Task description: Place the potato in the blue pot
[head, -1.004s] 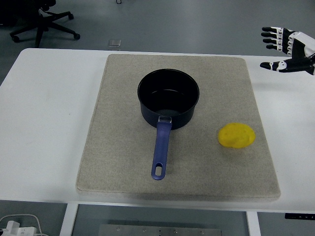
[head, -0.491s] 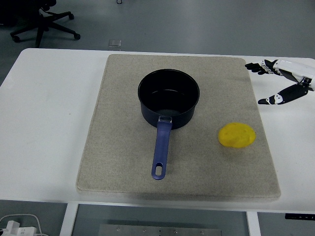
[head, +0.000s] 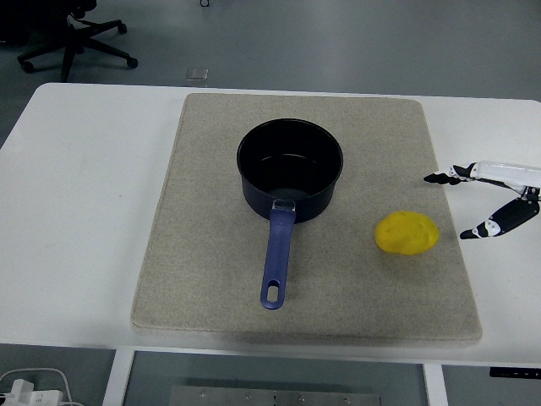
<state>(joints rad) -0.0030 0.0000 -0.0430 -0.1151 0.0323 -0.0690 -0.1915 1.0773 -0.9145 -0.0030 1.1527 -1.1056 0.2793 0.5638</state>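
The big white counter [head: 84,211] holds a flat grey felt mat [head: 211,279]. On the mat stands the round dark blue pot [head: 290,169] with its long blue handle [head: 276,258]. The yellow potato [head: 407,233] lies on the mat, right of the pot. The right robot hand [head: 490,199] hangs near the potato, spread wide and holding nothing.

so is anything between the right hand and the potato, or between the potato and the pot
Nothing visible: bare mat separates the open right hand from the potato, and the potato from the blue pot.
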